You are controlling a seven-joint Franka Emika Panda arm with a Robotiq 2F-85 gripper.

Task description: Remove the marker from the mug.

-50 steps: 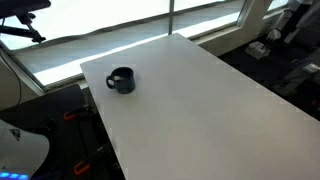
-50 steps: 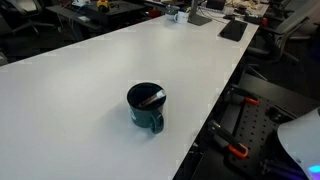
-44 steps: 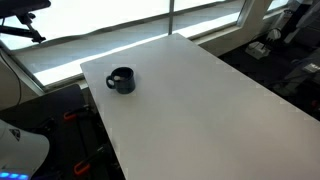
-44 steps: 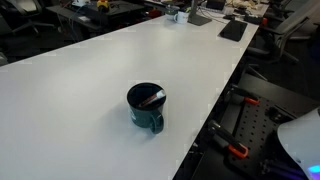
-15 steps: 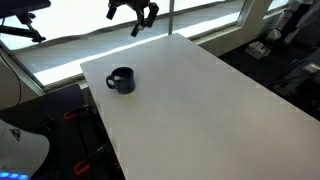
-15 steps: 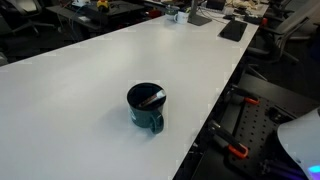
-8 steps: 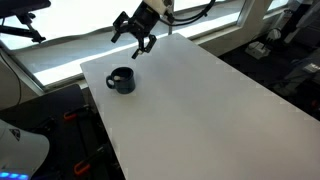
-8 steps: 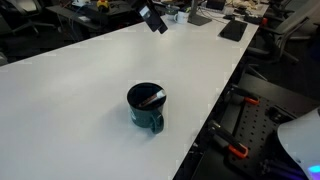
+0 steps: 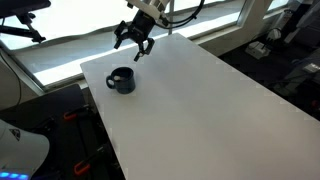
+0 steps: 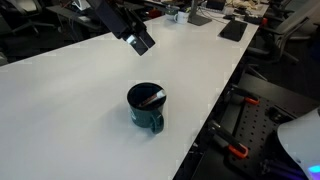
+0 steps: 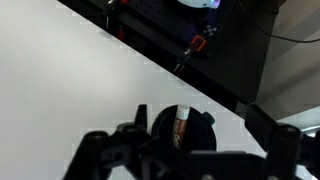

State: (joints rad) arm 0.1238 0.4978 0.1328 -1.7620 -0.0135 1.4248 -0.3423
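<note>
Above the desk (image 9: 210, 105), end effector (image 9: 135, 40) hangs with jaws apart, empty, off to one side of the mug (image 9: 121, 80) and well clear of it. Marker (image 10: 152, 99) sits inside the mug, leaning, not upright: long axis slants across the opening, upper end on the rim. In the wrist view it runs up and down the image, slightly tilted.

Risks:
- a finger clips the rim on descent and tips or shoves the mug, which is near a desk edge
- thin slanted marker, a pinch along its axis slips off
- marker jams and the mug lifts too
</note>
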